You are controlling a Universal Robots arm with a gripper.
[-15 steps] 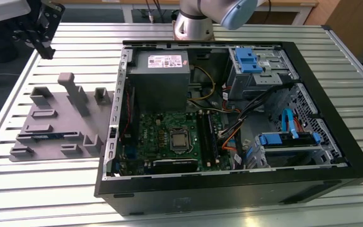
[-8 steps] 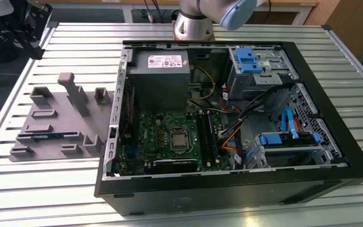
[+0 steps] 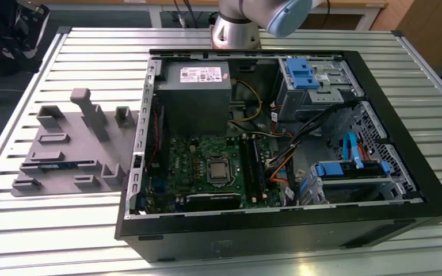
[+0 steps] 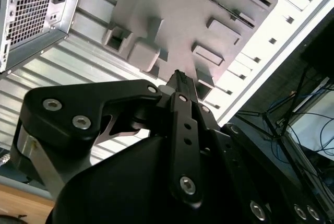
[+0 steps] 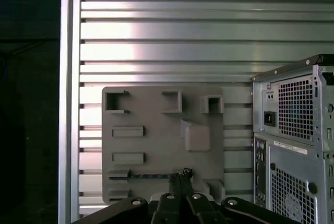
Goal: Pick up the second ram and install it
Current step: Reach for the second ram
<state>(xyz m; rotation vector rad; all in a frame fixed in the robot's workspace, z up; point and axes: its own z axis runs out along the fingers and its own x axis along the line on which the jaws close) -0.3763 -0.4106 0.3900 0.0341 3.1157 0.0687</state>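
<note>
The second ram (image 3: 50,167) is a slim dark-blue stick standing on its long edge in a slot of the grey holder tray (image 3: 67,149), on the exterior view's left of the open computer case (image 3: 282,149). In the first wrist view the ram (image 5: 148,176) runs along the tray's (image 5: 156,145) near edge. My gripper (image 5: 181,174) hangs well above the tray, its tips lined up over one end of the stick. Both thin black fingers are pressed together with nothing between them. In the second wrist view the gripper (image 4: 180,76) points down at the tray (image 4: 177,20).
The green motherboard (image 3: 205,167) with its long black slots (image 3: 250,167) lies inside the case, below the grey power-supply box (image 3: 194,92). Blue drive cages (image 3: 351,169) and cables fill the case's right side. The arm's base (image 3: 232,29) stands behind the case on the slatted metal table (image 3: 90,57).
</note>
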